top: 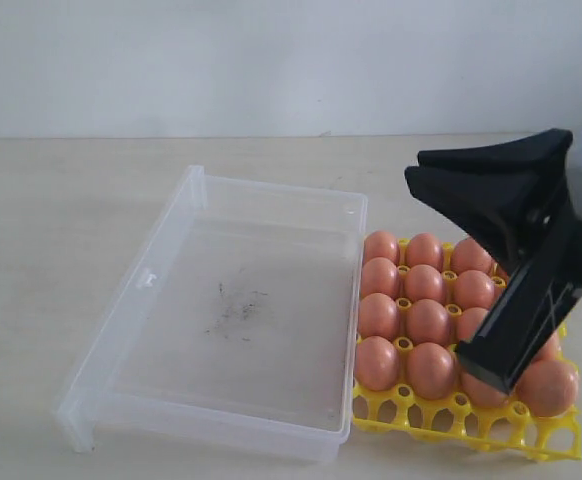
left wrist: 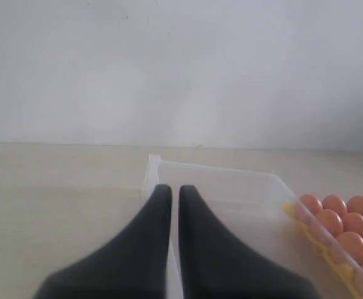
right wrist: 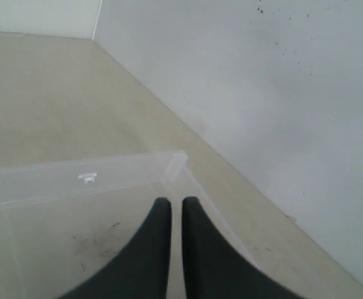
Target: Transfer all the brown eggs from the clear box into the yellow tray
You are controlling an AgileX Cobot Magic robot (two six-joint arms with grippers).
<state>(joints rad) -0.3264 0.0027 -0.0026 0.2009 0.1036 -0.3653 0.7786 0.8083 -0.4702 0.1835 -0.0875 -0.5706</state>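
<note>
The brown eggs filled every visible cell of the yellow tray, just beside the clear box, which held none; we judged the job finished. The right claw and the left claw were closed on nothing above the counter.

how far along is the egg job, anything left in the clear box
Done, as far as shows: the clear box holds only dark specks, and brown eggs fill every visible cell of the yellow tray; the right gripper hides a few cells. In hand: nothing, the right gripper and left gripper are shut and empty. Left: no egg visibly waiting.
</note>
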